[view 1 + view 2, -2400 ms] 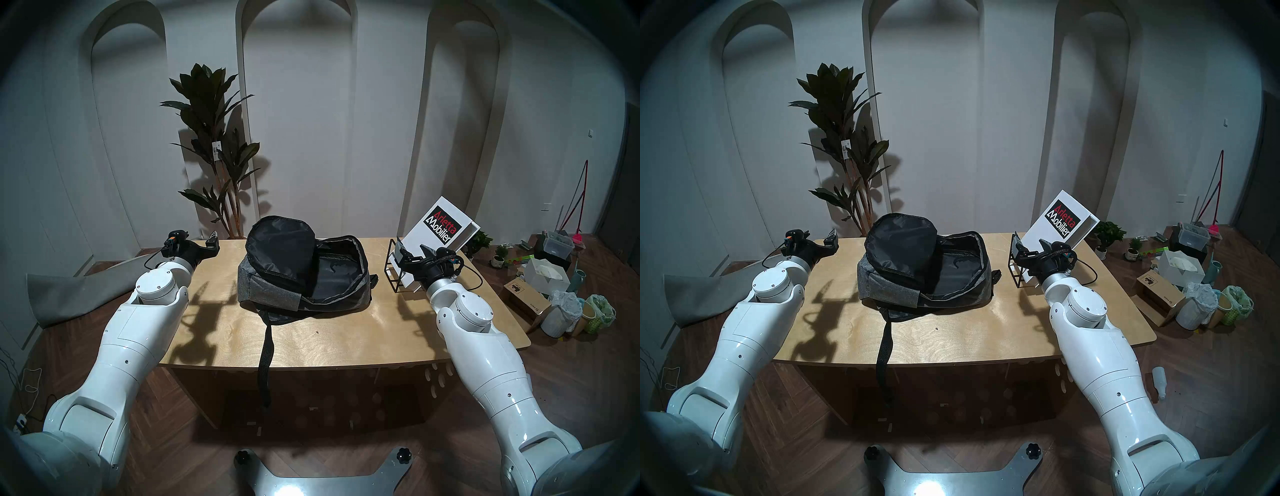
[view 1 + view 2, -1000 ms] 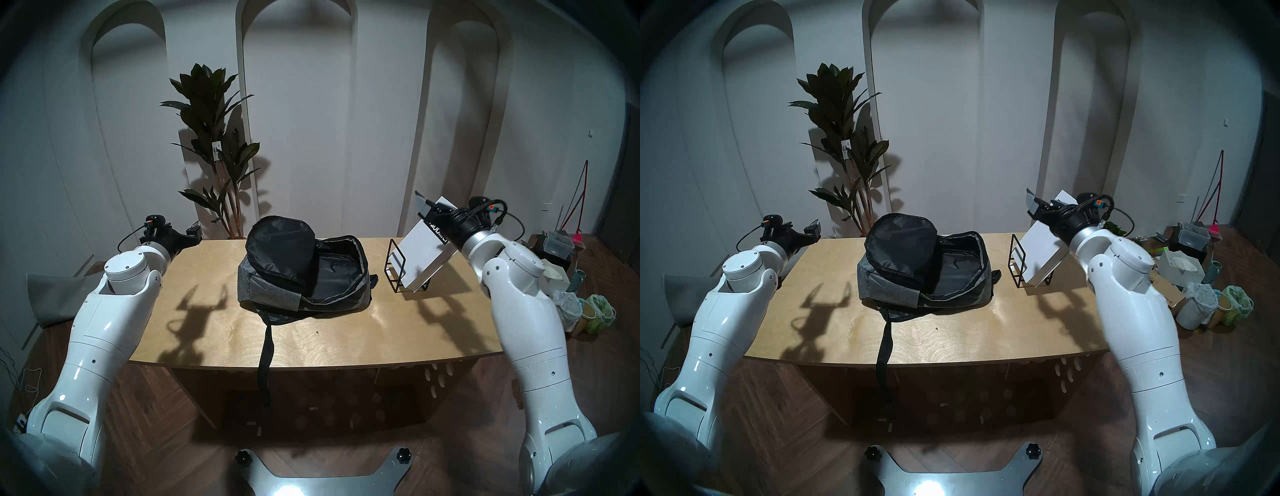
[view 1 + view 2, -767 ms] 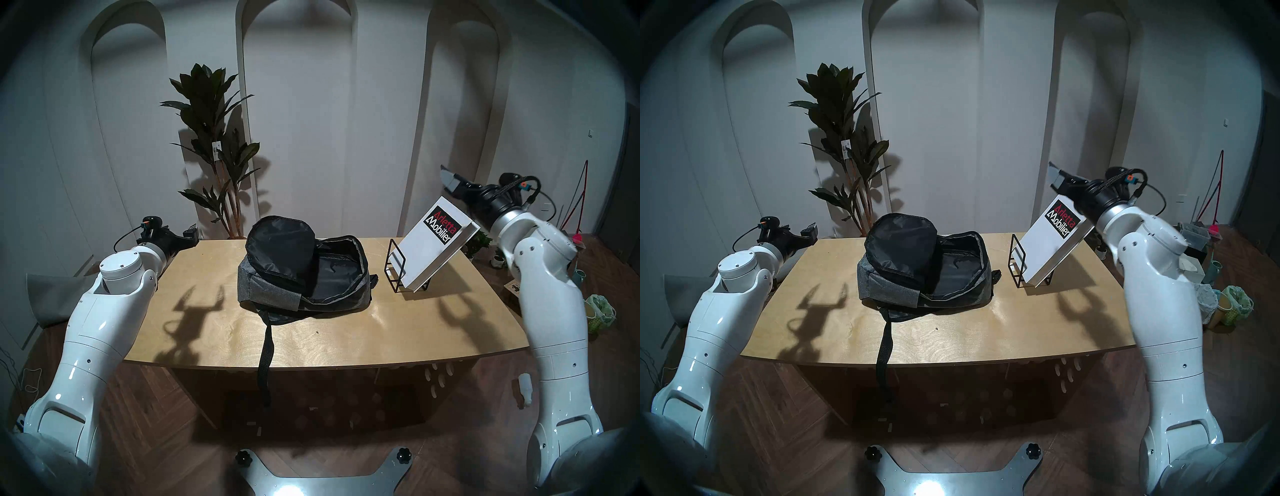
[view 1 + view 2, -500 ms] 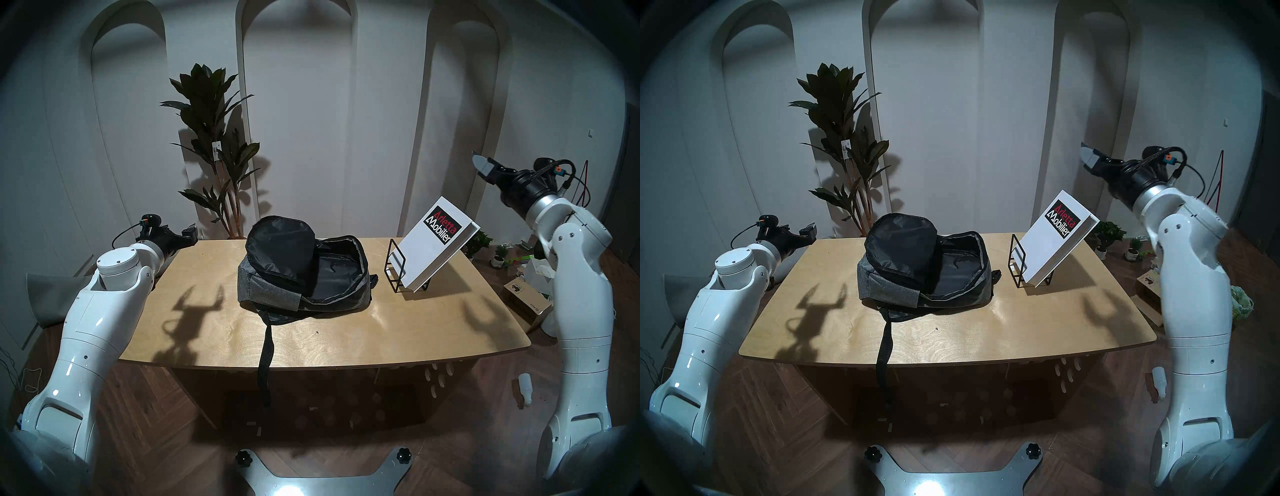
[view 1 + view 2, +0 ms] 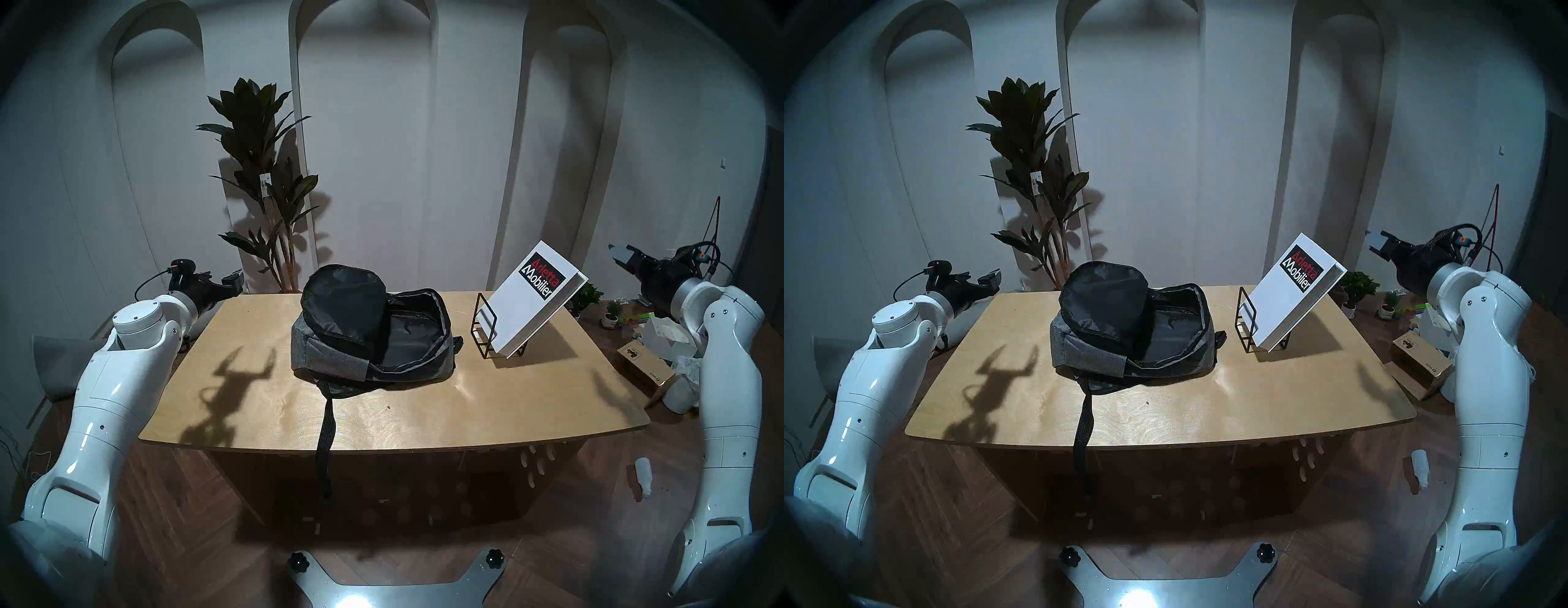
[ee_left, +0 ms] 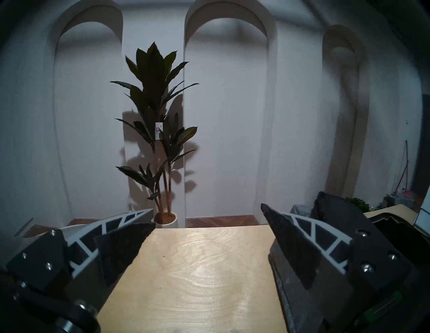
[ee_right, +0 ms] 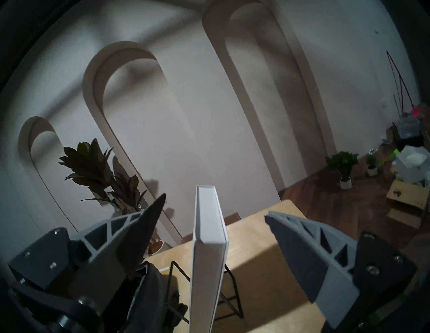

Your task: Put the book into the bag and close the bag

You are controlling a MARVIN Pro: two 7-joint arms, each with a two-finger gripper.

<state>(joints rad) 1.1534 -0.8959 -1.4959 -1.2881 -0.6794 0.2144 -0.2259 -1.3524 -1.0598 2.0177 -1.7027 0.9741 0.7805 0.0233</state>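
1. The table (image 5: 424, 407) is light wood and carries the bag, the rack and the book. Shadows of the two grippers fall on its top, one on the left part and one near the right edge.
2. The plant (image 5: 265, 178) stands on the floor behind the table, in front of the white wall with arches.
3. The bag (image 5: 331, 361) lies in the middle of the table. It is grey outside and black inside. Its flap (image 5: 343, 301) is thrown back toward the left, so the main compartment is open. A black strap (image 5: 326, 441) hangs over the near edge of the table.
4. The book (image 5: 526, 305) is white, with a black label reading "Arletta Mobilier". It stands tilted in the rack, leaning to the right, just beside the bag on the right side. It is outside the bag.
5. The rack (image 5: 483, 327) is black wire and stands on the table between the bag and the right edge.
6. The left gripper (image 6: 207, 216) hovers at the far left corner of the table, well apart from the bag. Its fingers (image 6: 125, 234) are spread wide and hold nothing.
7. The right gripper (image 7: 215, 209) is in the air to the right of the book, apart from it. In the right wrist view the edge of the book appears between the wide-spread fingers (image 7: 302, 239), which touch nothing.
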